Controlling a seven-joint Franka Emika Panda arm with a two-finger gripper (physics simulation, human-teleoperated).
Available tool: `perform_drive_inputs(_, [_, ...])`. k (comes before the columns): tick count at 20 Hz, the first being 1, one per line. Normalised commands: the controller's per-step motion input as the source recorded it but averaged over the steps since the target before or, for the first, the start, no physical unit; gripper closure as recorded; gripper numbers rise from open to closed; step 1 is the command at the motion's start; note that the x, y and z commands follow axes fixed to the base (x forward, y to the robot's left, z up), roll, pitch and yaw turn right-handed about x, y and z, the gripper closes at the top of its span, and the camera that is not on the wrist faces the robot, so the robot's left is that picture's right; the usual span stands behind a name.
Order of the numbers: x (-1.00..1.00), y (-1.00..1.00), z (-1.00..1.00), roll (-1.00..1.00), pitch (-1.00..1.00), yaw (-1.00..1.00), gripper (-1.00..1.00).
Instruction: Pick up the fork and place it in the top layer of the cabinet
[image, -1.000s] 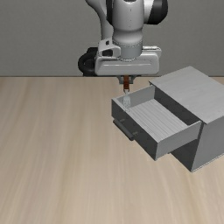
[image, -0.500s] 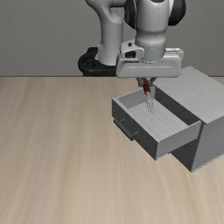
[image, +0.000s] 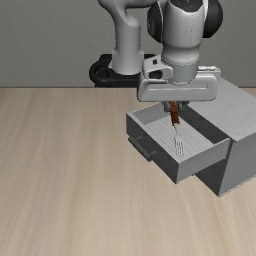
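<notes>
A grey cabinet (image: 225, 140) stands on the wooden table at the exterior view's right, its top drawer (image: 170, 150) pulled out toward the front left. A fork (image: 178, 135) with a reddish-brown handle and silver tines hangs tines-down over the open drawer, its tips low near the drawer's inside. My gripper (image: 173, 107) sits right above the drawer, shut on the fork's handle. The wide white hand body hides the fingers' upper parts.
The light wooden table (image: 70, 170) stretches out on the exterior view's left and in front of the cabinet. The robot's black base (image: 108, 72) stands at the far edge. The drawer's dark handle (image: 146, 150) sticks out toward the front left.
The gripper has carried the fork to the right and forward, from the drawer's back-left corner to over its middle, and lowered it toward the drawer.
</notes>
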Motion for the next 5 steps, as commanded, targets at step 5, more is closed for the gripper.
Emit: perform_drive_inputs(5, [0.00,0.00,0.00,0.00,0.00,0.00,-1.00])
